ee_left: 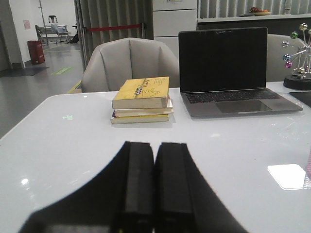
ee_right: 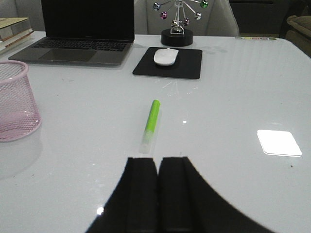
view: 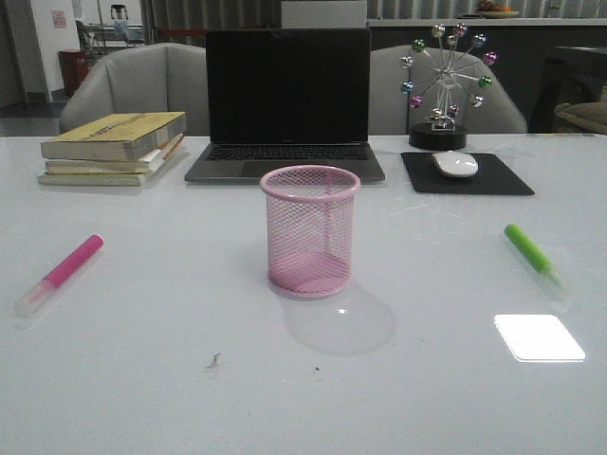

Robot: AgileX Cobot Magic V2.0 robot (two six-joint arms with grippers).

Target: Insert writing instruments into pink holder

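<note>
The pink mesh holder (view: 310, 230) stands upright in the middle of the white table, with nothing inside it. The bright pink highlighter (view: 63, 272) lies flat at the table's left and the lime green highlighter (view: 531, 252) lies flat at its right. Neither gripper appears in the front view. In the left wrist view my left gripper (ee_left: 155, 145) is shut on nothing above bare table. My right gripper (ee_right: 158, 160) is also shut on nothing, just short of the green highlighter (ee_right: 150, 124), whose clear cap points toward the fingers. The holder (ee_right: 14, 102) sits between the two highlighters.
A laptop (view: 287, 104) stands open behind the holder. A stack of books (view: 114, 147) lies at the back left. A mouse (view: 455, 163) on a black pad (view: 467, 175) and a ball ornament (view: 444, 81) sit at the back right.
</note>
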